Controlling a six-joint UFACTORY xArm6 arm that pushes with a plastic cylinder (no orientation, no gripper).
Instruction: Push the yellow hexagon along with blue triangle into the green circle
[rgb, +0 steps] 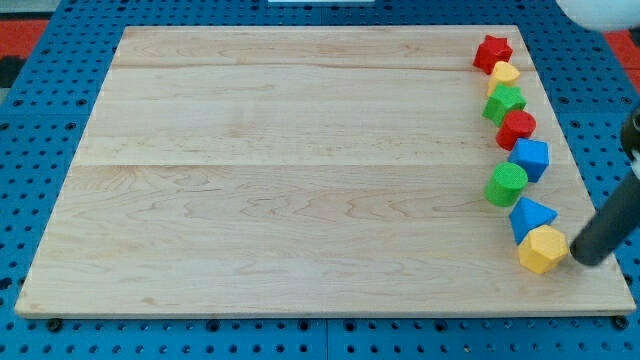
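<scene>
my tip (582, 259) sits right against the yellow hexagon (543, 249), blue triangle (529, 216) touching it, green circle (506, 184) just above on the pale wood worktop (300, 180); no pincer here, just a plain rod

My tip (583, 258) sits just right of the yellow hexagon (543, 249).

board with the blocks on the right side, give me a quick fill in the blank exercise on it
1. My tip touches the ___ hexagon from the view's right.
2. The blue triangle sits just above the yellow hexagon and just below the ___ circle.
3. The block nearest the view's top is a red ___.

Missing words: yellow; green; star
</scene>
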